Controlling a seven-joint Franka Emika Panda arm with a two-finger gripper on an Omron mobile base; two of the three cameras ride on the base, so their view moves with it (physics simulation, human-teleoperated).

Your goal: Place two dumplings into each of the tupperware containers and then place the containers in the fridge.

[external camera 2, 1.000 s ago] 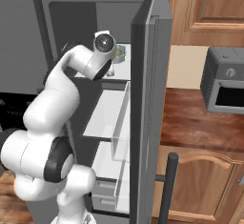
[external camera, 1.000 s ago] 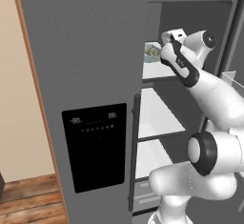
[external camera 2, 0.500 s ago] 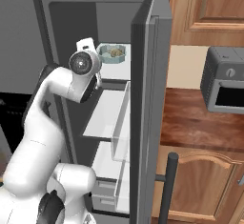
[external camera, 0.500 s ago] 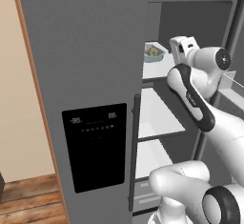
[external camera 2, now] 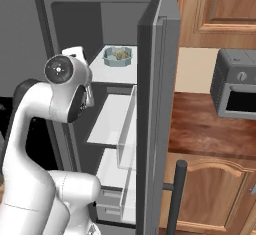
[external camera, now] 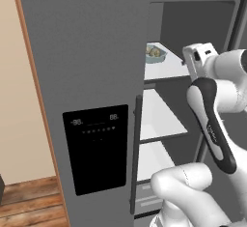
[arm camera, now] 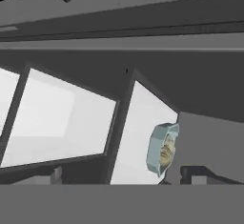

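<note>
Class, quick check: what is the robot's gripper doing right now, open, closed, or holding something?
Gripper: open, holding nothing; the light blue container sits on the fridge shelf.

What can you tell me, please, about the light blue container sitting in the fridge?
The light blue octagonal container is a shallow open tub that looks like plastic, with no lid. It sits upright on the top white shelf of the open fridge, with pale tan dumplings inside. Nothing else touches it.
</note>
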